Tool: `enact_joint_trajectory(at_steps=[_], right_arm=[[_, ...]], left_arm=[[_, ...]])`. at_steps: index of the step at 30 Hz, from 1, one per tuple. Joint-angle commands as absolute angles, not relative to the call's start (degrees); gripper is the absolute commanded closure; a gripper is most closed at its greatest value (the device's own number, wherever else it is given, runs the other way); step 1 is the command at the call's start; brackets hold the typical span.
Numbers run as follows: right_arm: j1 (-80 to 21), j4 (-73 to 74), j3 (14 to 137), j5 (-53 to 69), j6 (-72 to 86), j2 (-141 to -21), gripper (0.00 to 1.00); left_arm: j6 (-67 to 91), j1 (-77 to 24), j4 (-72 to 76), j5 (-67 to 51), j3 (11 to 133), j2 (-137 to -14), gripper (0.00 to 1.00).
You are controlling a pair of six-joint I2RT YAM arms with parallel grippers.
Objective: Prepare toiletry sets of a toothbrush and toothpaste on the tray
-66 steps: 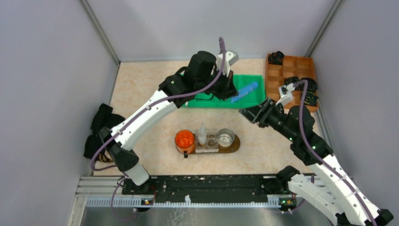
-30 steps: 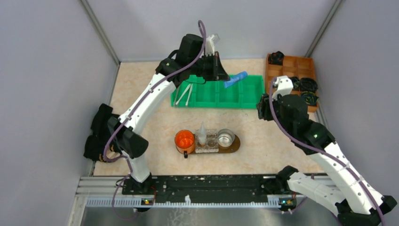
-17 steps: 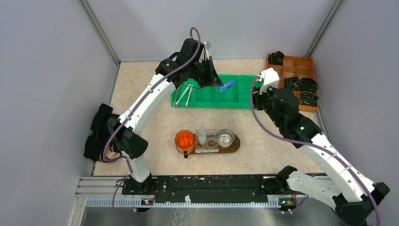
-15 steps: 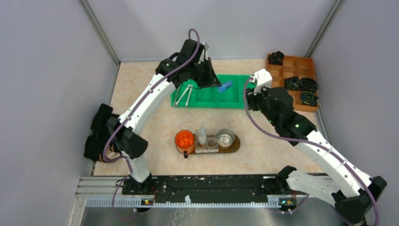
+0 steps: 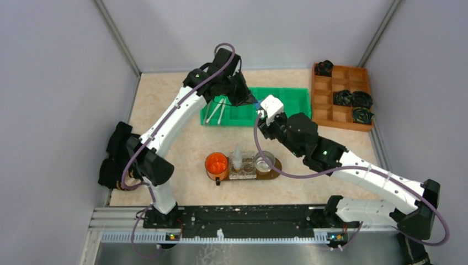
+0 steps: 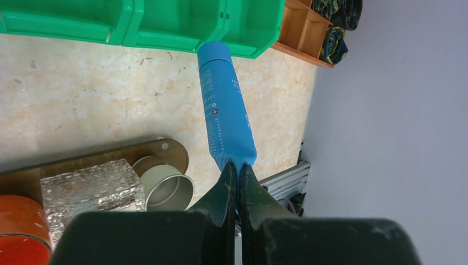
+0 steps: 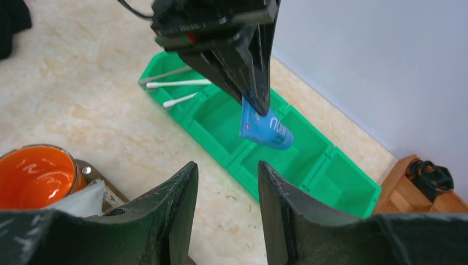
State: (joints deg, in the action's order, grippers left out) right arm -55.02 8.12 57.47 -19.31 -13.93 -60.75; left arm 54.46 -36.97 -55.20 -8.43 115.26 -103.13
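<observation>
My left gripper is shut on the flat end of the blue tube and holds it in the air over the green bin's near edge. In the top view the left gripper is partly hidden by my right wrist. The right wrist view shows the blue tube hanging from it. My right gripper is open and empty, just in front of the tube and apart from it. Two white toothbrush sticks lie in the bin's left compartment. The dark brown tray lies at mid-table. A white tube stands on the tray, by the orange cup.
The tray bears an orange cup, a foil-wrapped block and a metal cup. The green bin stands at the back. An orange-brown compartmented box is at the back right. Black cloth lies at the left.
My right arm has swung left from the orange-brown box to just in front of the left gripper. The left gripper has carried the blue tube leftward over the bin.
</observation>
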Motion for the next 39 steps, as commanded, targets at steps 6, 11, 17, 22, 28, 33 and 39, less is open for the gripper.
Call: enact_joint_trajectory(at_steps=[6,11,17,22,28,33,39], right_arm=[[-57.8,-6.5,54.4,-26.8,-17.0,-60.7,0.57],[-57.8,-7.3,55.0,-27.5,-16.4,-63.5,0.59],[-57.8,-7.5,56.4,-28.7,-16.5,-65.9,0.61],[-57.8,-7.0,56.9,-30.9,-16.5,-66.9,0.62],[-57.8,-6.7,57.2,-33.6,-16.6,-67.8,0.66],[-57.8,-7.5,57.9,-33.9,-16.5,-68.8,0.68],[-57.8,-8.5,59.1,-33.9,-16.8,-71.1,0.61]], left_arm=[[64.9,-36.7,-53.6,-12.2,115.0,-104.0,1.00],[65.9,-36.7,-52.1,-12.9,113.2,-102.7,1.00],[66.2,-36.7,-51.5,-13.8,111.4,-100.7,1.00],[66.0,-36.7,-51.2,-13.2,110.4,-98.5,1.00],[66.0,-36.8,-51.2,-13.1,109.3,-96.5,1.00],[66.2,-36.9,-50.6,-13.8,106.7,-94.8,1.00],[66.3,-37.3,-49.6,-14.5,104.7,-93.1,1.00]])
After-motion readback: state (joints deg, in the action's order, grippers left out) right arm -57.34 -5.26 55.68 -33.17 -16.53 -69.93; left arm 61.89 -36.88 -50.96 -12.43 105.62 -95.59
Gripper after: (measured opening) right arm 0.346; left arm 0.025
